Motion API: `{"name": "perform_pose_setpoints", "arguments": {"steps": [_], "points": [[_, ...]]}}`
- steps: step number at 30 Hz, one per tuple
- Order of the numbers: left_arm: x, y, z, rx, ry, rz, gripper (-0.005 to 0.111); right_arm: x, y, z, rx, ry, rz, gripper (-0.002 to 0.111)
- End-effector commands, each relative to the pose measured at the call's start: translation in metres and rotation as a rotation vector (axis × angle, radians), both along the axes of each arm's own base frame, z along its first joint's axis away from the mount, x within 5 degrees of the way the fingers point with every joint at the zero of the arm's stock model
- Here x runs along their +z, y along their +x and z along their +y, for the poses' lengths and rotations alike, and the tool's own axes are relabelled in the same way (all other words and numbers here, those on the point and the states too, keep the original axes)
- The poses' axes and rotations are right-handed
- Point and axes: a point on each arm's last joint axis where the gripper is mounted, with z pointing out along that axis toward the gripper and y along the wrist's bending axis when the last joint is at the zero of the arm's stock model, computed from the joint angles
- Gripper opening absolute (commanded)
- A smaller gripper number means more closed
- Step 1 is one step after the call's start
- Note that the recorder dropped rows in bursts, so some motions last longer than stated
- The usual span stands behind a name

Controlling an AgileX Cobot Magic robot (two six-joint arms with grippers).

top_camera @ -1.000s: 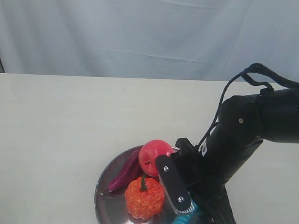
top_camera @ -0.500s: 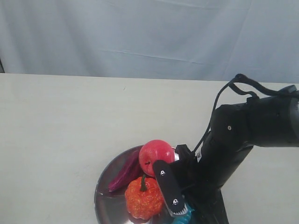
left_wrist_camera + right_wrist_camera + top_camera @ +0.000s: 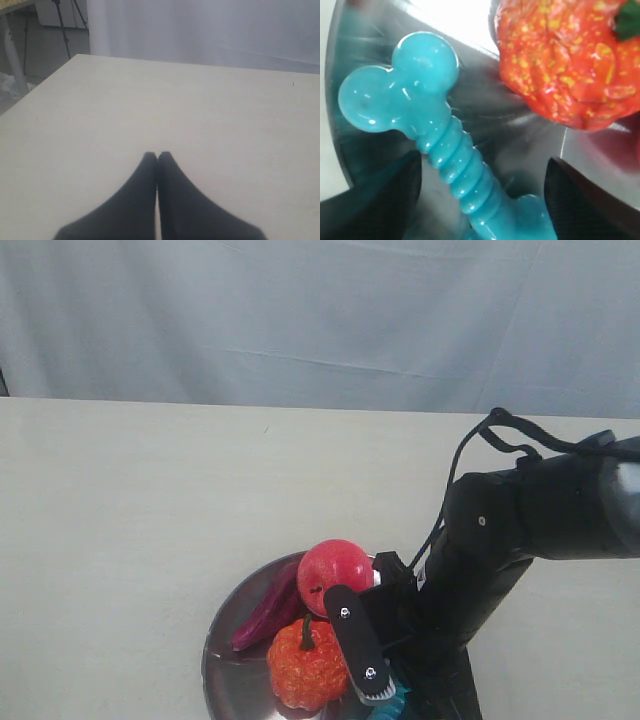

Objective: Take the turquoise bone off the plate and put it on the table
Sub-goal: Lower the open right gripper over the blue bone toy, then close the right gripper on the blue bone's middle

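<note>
One turquoise bone [image 3: 445, 145] lies on one plate [image 3: 225, 660], right claw [image 3: 482, 192] spread astride its shaft
Also on plate: one apple [image 3: 335, 575], one pumpkin [image 3: 305, 665], one purple vegetable [image 3: 268, 610]; bone mostly hidden behind arm [image 3: 500, 540] in exterior view, far knobs cut off in wrist view; left claw [image 3: 157, 160] pressed together above bench [image 3: 150, 500]

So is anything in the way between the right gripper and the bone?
Nothing visible. The right gripper is open, its fingers either side of the ribbed shaft of the bone on the plate; the orange pumpkin sits off to one side.
</note>
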Motion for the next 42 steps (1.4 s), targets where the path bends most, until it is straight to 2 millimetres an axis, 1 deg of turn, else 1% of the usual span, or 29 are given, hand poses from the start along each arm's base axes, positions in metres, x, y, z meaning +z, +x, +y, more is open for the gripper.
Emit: {"name": "perform_pose_setpoints", "arguments": {"steps": [1,18,25,33,34,36,42], "points": [[-0.001,0.000,0.000,-0.006,0.002,-0.001,0.000,-0.001,-0.001,0.000,-0.002,-0.001,-0.003,0.065],[-0.001,0.000,0.000,-0.006,0.002,-0.001,0.000,-0.002,-0.001,0.000,-0.002,-0.002,0.003,0.065],[-0.001,0.000,0.000,-0.006,0.002,-0.001,0.000,-0.023,0.000,0.000,-0.002,-0.017,0.068,0.065],[-0.001,0.000,0.000,-0.006,0.002,-0.001,0.000,-0.024,0.000,0.000,-0.005,-0.017,0.067,0.065],[-0.001,0.000,0.000,-0.006,0.002,-0.001,0.000,-0.024,0.000,0.000,-0.007,-0.017,0.067,0.063],[-0.001,0.000,0.000,-0.006,0.002,-0.001,0.000,-0.024,0.000,0.000,-0.009,-0.017,0.067,0.054],[-0.001,0.000,0.000,-0.006,0.002,-0.001,0.000,-0.024,0.000,0.000,-0.012,-0.017,0.068,0.006]]}}
